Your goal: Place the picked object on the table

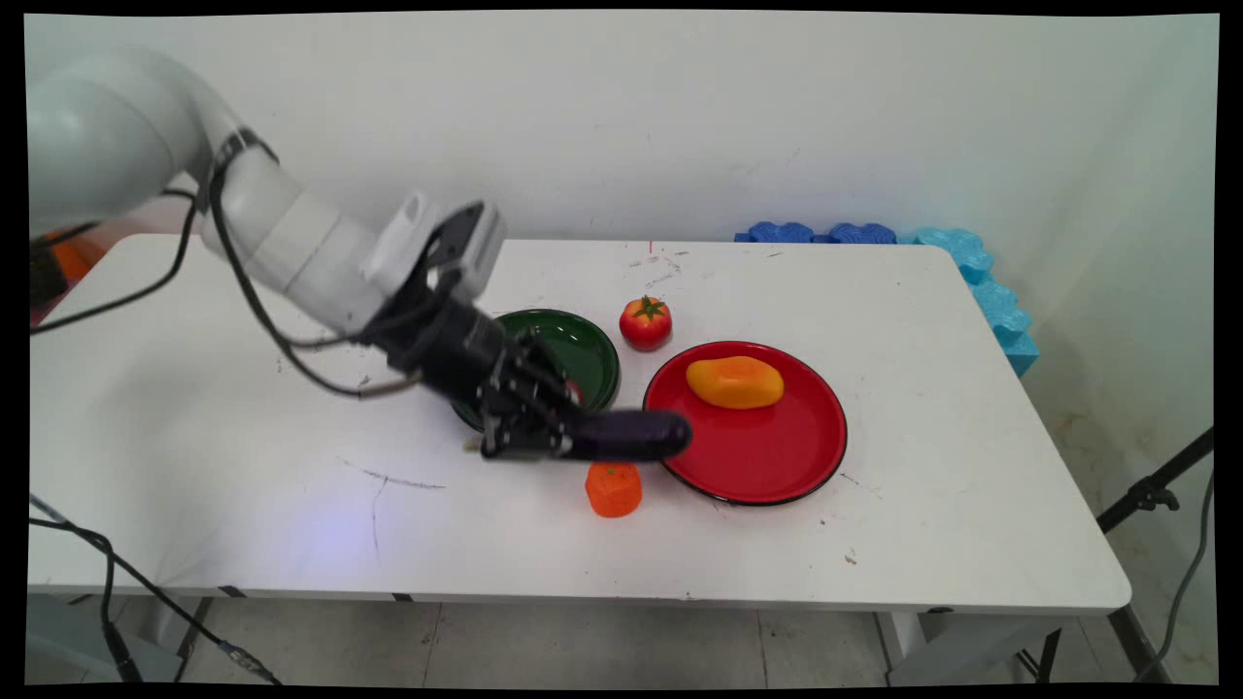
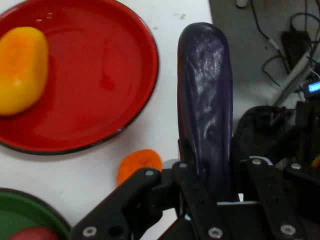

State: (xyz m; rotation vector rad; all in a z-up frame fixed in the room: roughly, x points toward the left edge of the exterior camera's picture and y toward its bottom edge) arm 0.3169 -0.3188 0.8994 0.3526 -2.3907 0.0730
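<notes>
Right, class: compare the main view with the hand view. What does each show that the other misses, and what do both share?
Only the main view shows the tomato, the blue foam pieces at the table's far right and the white arm. Only the hand view shows a small lit blue display past the table edge. Both share the pincer shut on the purple eggplant, the red plate holding a yellow-orange fruit, the green plate and the small orange piece.

You're looking at a robotics lab or test room, not a home. A plain white table (image 1: 243, 505), scuffed and pen-marked, stands against a bare white wall (image 1: 680, 116) on a tiled floor. Loose black cables (image 1: 107, 582) trail at the lower left, a black stand leg (image 1: 1156, 490) juts in at the right edge, and blue foam pieces (image 1: 981, 282) line the table's far right corner.
</notes>
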